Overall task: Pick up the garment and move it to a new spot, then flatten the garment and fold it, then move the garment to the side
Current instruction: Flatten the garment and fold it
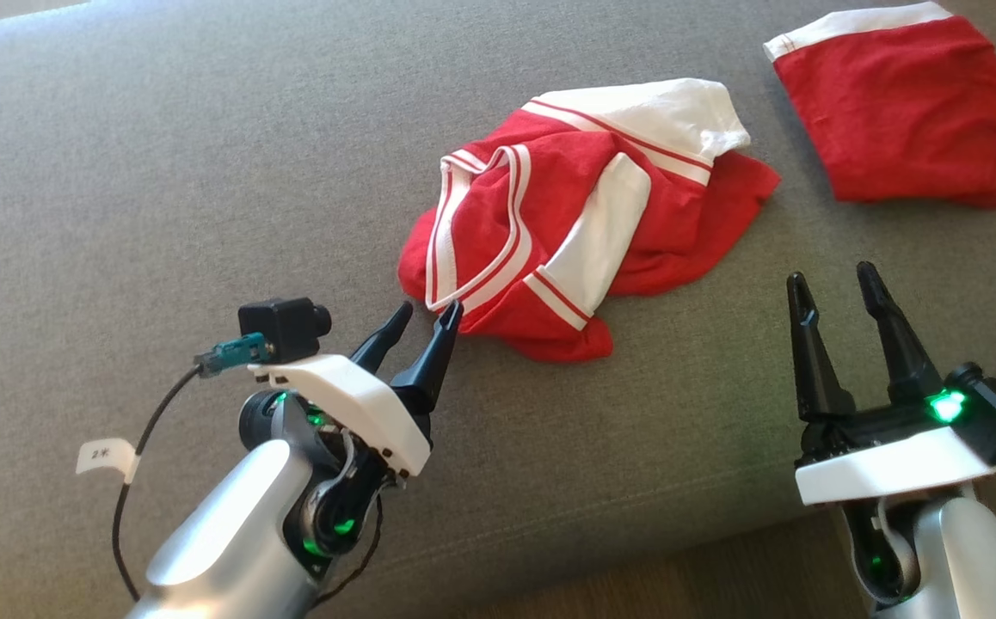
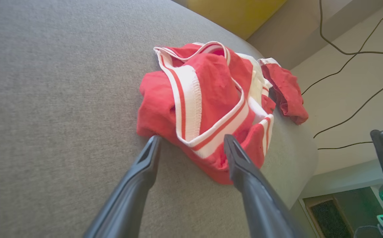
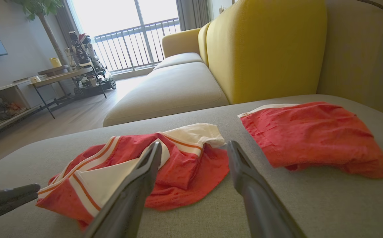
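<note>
- The garment (image 1: 584,215) is seen crumpled in a heap: red cloth with white panels and red-striped white trim.
- It is laid near the middle of the grey cushion (image 1: 162,172), with a folded red piece (image 1: 902,120) set apart, farther off to its right.
- The left gripper (image 1: 429,308) is held with jaws apart, its tips at the heap's near left edge; contact cannot be told.
- The right gripper (image 1: 833,275) is spread wide and empty, well apart from the heap, to its right.
</note>
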### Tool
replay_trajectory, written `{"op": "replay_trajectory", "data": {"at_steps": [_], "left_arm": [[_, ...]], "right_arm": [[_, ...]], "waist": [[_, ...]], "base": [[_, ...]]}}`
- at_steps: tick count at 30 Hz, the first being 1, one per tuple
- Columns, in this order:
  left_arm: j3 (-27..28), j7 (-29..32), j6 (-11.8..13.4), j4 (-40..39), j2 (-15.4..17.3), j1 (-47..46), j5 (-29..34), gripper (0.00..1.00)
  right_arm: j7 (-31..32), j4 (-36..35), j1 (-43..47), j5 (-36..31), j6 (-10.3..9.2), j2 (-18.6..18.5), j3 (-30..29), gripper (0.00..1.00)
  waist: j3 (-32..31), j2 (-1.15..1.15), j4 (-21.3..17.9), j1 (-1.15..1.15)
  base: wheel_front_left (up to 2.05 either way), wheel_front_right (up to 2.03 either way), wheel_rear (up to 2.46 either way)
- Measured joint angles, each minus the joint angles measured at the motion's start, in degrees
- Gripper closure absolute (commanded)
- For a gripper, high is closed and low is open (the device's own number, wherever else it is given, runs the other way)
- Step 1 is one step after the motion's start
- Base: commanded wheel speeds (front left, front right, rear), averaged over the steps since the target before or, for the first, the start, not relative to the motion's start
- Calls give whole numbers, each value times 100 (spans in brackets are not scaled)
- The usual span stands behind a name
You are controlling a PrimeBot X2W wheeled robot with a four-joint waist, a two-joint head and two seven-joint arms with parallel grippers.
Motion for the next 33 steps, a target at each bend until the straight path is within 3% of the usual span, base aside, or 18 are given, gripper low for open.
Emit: {"op": "replay_trajectory", "data": {"at_steps": [2, 3, 4, 7, 12, 17, 23, 33], "left_arm": [[-18, 1, 3, 15, -3, 1, -1, 0], [-34, 31, 2, 19, -3, 1, -2, 28], [-51, 69, 2, 23, -10, 1, -7, 48], [-82, 132, 2, 23, -13, 1, -9, 54], [-96, 148, -10, 27, -19, -1, -9, 100], [-87, 27, -81, 92, -44, -13, -9, 100], [185, -277, -378, 3, -175, -509, -109, 100], [456, 576, -622, -407, -116, -2679, -204, 100]], "right_arm": [[0, 0, 1, 0, 0, 0, 15, 0], [0, 0, 1, 0, 0, 0, 18, 0], [0, 0, 1, 0, 0, 0, 18, 0], [0, 0, 1, 0, 0, 0, 15, 0], [0, 1, 1, 0, 0, 0, 19, 0], [0, 1, 0, 1, 0, 0, 44, 0], [0, 5, -1, 1, 0, 0, 43, 0], [0, -11, -71, 162, 0, 0, 116, 0]], "waist": [[-17, 0, -18, 0], [-24, 0, -25, 0], [-29, 0, -30, 0], [-32, 0, -40, 0], [-7, 0, -77, 0], [10, 0, -120, 0], [-101, 0, -133, 0], [-224, 0, -271, 0]], "base": [[0, 0, 0], [0, 0, 0], [0, 0, 0], [0, 0, 0], [0, 0, 0], [0, 0, 0], [0, 0, 0], [0, 0, 0]]}}
